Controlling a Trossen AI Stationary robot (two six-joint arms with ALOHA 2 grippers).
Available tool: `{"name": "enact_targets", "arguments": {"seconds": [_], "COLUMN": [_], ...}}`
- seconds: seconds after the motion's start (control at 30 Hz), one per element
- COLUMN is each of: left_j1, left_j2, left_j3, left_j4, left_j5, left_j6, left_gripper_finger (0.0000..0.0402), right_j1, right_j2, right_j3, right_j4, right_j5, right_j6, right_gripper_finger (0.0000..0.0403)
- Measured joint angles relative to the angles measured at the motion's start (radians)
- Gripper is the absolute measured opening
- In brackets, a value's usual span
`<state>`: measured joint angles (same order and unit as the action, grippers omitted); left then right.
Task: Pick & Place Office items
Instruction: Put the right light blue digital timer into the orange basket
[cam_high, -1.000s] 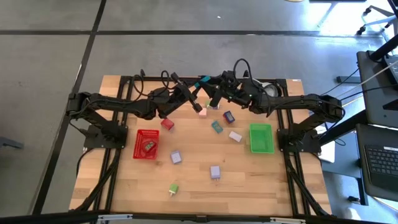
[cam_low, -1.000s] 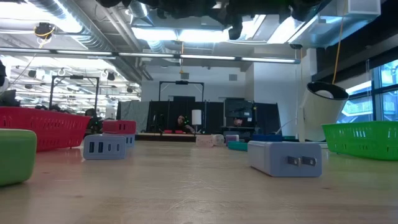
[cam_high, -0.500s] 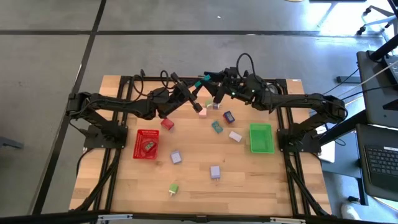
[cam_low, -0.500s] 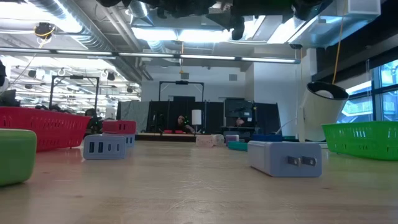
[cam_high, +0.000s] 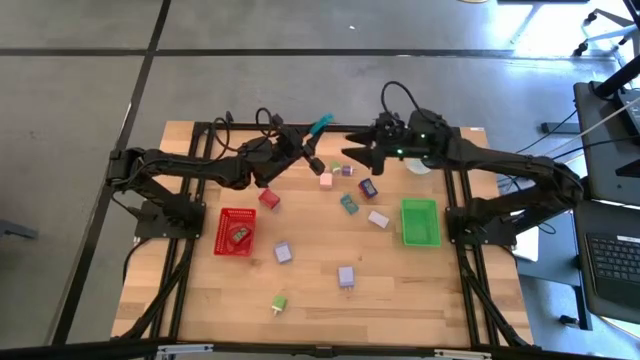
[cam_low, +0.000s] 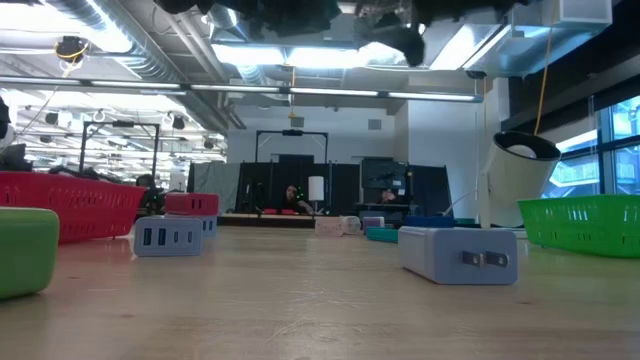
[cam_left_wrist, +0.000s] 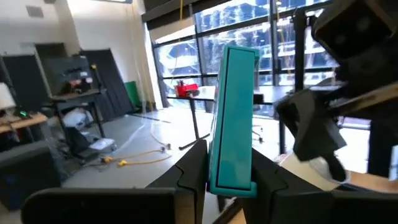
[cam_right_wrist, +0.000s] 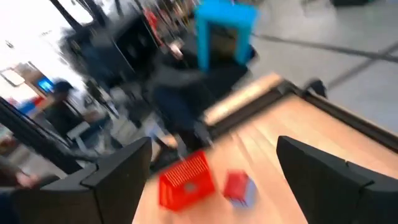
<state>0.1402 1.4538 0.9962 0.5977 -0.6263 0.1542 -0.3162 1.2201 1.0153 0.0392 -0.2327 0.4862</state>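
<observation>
Probably lab: exposed ceiling ducts (cam_low: 120, 50), workstations.

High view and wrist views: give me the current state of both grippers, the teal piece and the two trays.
left gripper: shut on the teal piece, raised above the table's far edge
right gripper: open, empty, apart from the teal piece
teal piece: clamped between the left fingers, off the table
red tray: flat on the table, one dark piece inside
green tray: flat on the table, looks empty
</observation>
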Motion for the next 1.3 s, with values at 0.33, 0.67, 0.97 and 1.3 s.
{"name": "enact_targets", "arguments": {"seconds": [0.33, 0.67, 0.97, 1.3], "left_j1": [-0.022, -0.139, -0.371, -0.43], "left_j2": [-0.068, -0.176, -0.209, -0.171], "left_j3": [0.0, 0.0, -0.001, -0.142], "left_j4": [-0.39, -0.983, -1.596, -1.715], "left_j5": [0.221, 0.688, 0.742, 0.621], "left_j6": [-0.466, -0.982, -1.424, -1.781], "left_gripper_finger": [0.0065, 0.0065, 0.0065, 0.0065], "right_j1": [0.0, 0.0, 0.001, 0.001], "right_j2": [-0.085, -0.079, -0.079, -0.079], "right_j3": [0.0, -0.001, -0.001, -0.001], "right_j4": [-0.316, -0.377, -0.399, -0.399], "right_j5": [0.042, 0.068, 0.068, 0.068], "right_j6": [-0.105, -0.176, -0.271, -0.315], "right_gripper_finger": [0.0345, 0.0345, 0.0345, 0.0345]}}
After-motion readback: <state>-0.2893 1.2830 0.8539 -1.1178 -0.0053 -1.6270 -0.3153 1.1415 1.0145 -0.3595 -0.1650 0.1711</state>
